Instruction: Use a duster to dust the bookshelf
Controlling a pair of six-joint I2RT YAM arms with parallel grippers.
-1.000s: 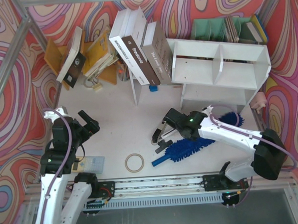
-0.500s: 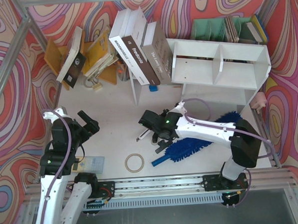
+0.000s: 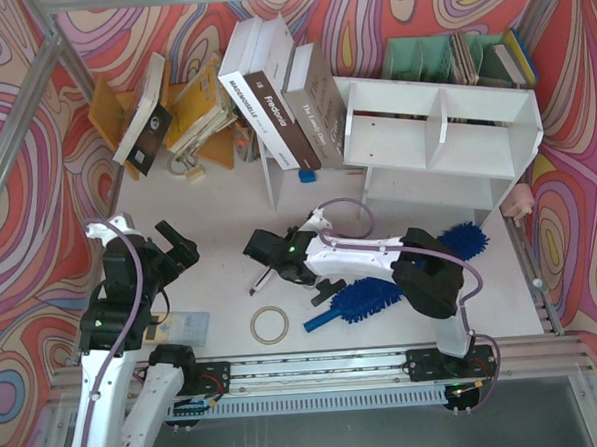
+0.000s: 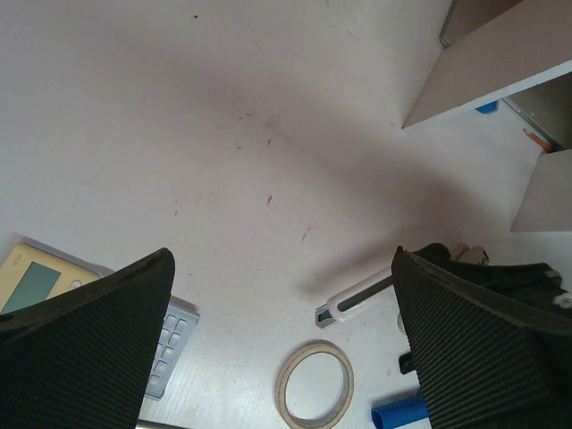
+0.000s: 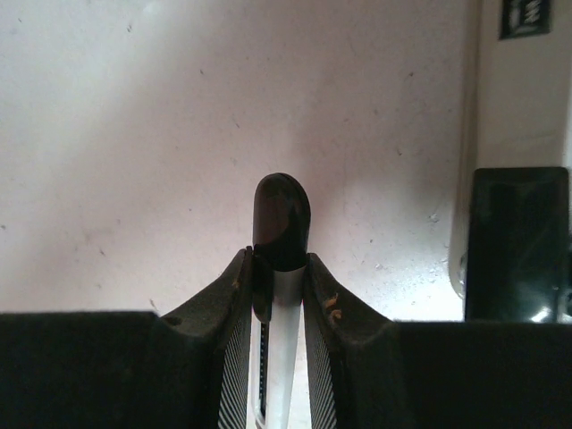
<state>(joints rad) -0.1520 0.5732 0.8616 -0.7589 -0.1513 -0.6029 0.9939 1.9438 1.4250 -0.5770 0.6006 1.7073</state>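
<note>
White tabletop, walled round with swirling red and purple print; over it the right gripper is clamped tight on a slim black-and-silver tool, whose rounded black end pokes out past the fingertips; whether that end touches the surface cannot be told; the right arm reaches leftward across the middle of the table, and beneath its forearm lies the duster, flat on the table, blue fluff showing on both sides of the arm and the blue handle pointing toward the near edge; nothing grips the duster; just left of its handle sits a tape ring; beyond the arm stands the bookshelf, right next to the duster's head; the left gripper hangs over the left side of the table with its jaws spread wide and nothing between them; near it, at the front edge, lies a calculator; leaning books crowd the far left, and a green file organiser stands behind the bookshelf
</note>
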